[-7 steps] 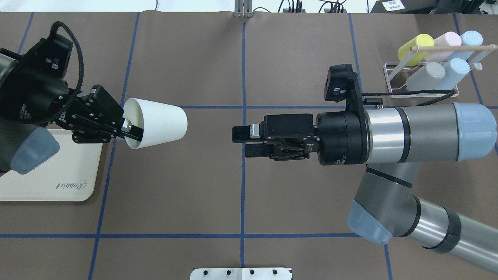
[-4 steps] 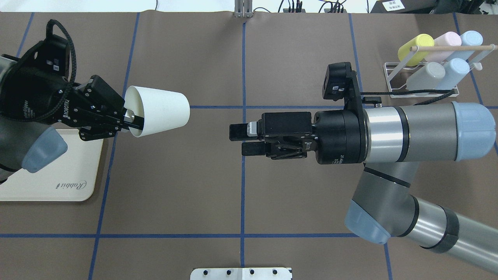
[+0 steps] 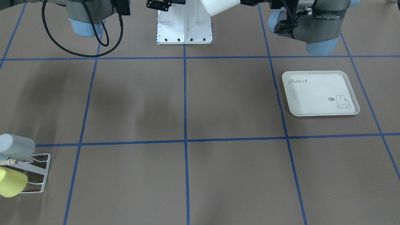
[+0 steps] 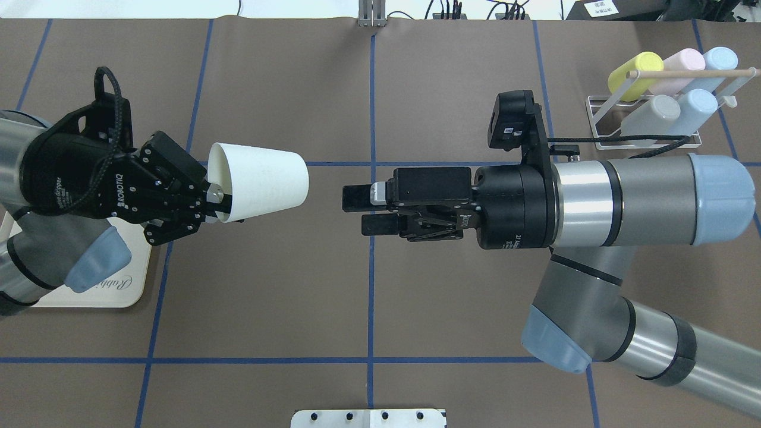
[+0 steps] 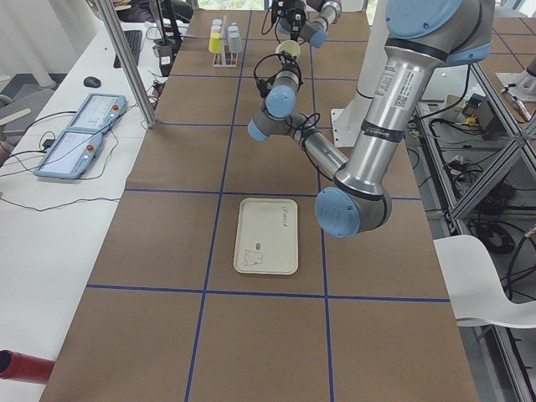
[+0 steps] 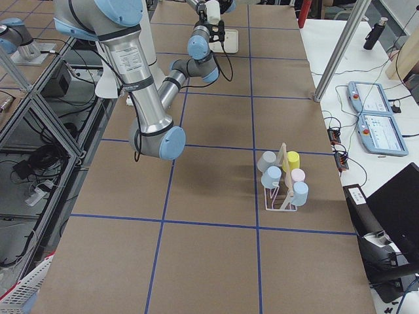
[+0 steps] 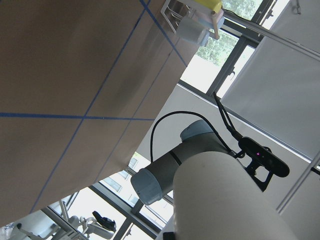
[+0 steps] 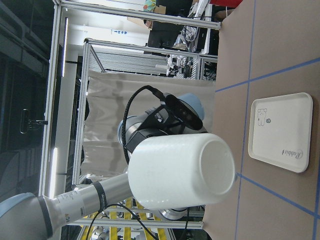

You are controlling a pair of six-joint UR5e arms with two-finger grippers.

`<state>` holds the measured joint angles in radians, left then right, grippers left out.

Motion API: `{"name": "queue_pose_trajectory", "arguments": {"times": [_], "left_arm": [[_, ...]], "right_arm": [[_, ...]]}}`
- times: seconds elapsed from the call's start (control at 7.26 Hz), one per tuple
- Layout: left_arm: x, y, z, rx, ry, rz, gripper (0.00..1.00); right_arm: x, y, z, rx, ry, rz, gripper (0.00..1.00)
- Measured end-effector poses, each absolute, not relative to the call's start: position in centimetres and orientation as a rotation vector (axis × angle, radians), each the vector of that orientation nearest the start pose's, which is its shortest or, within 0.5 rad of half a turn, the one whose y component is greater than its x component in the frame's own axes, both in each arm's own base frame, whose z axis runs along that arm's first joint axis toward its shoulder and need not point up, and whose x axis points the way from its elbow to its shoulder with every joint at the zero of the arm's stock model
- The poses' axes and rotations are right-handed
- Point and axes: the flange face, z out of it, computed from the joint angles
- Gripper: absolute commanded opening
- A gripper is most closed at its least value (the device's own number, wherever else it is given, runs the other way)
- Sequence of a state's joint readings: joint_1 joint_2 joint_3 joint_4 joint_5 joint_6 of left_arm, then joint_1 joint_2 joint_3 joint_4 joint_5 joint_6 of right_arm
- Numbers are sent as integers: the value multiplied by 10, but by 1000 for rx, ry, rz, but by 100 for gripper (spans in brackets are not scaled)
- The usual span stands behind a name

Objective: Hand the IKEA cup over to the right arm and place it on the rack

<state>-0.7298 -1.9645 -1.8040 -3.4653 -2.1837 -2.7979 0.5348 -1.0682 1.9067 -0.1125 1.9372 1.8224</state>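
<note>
The white IKEA cup (image 4: pixel 264 181) lies on its side in the air, base pointing right. My left gripper (image 4: pixel 223 202) is shut on its rim, one finger inside and one outside. My right gripper (image 4: pixel 354 212) is open and empty, facing the cup's base across a small gap. The right wrist view shows the cup (image 8: pixel 180 170) at a slant and close. The left wrist view looks along the cup (image 7: pixel 220 200) to the right arm (image 7: pixel 185 160). The white wire rack (image 4: pixel 594 128) with a wooden peg (image 4: pixel 684 74) stands at the far right and holds several pastel cups.
The cream rabbit-print tray (image 4: pixel 89 294) lies on the table under my left arm; it shows whole in the front-facing view (image 3: pixel 318 93). The rack (image 3: pixel 37 168) shows at that view's lower left. The robot's white base (image 3: pixel 184 28) is at the near table edge.
My left arm has carried the cup to the right, toward the right gripper. My right gripper has moved slightly left. The gap between the cup's base and the right fingers has narrowed.
</note>
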Motion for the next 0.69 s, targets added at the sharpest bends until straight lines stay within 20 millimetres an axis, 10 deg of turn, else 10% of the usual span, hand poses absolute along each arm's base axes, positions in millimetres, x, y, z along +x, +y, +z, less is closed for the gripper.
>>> {"name": "queue_pose_trajectory", "arguments": {"times": [0.69], "left_arm": [[294, -332, 192, -989, 2326, -152, 0]], "right_arm": [[-361, -311, 84, 134, -2327, 34, 97]]}}
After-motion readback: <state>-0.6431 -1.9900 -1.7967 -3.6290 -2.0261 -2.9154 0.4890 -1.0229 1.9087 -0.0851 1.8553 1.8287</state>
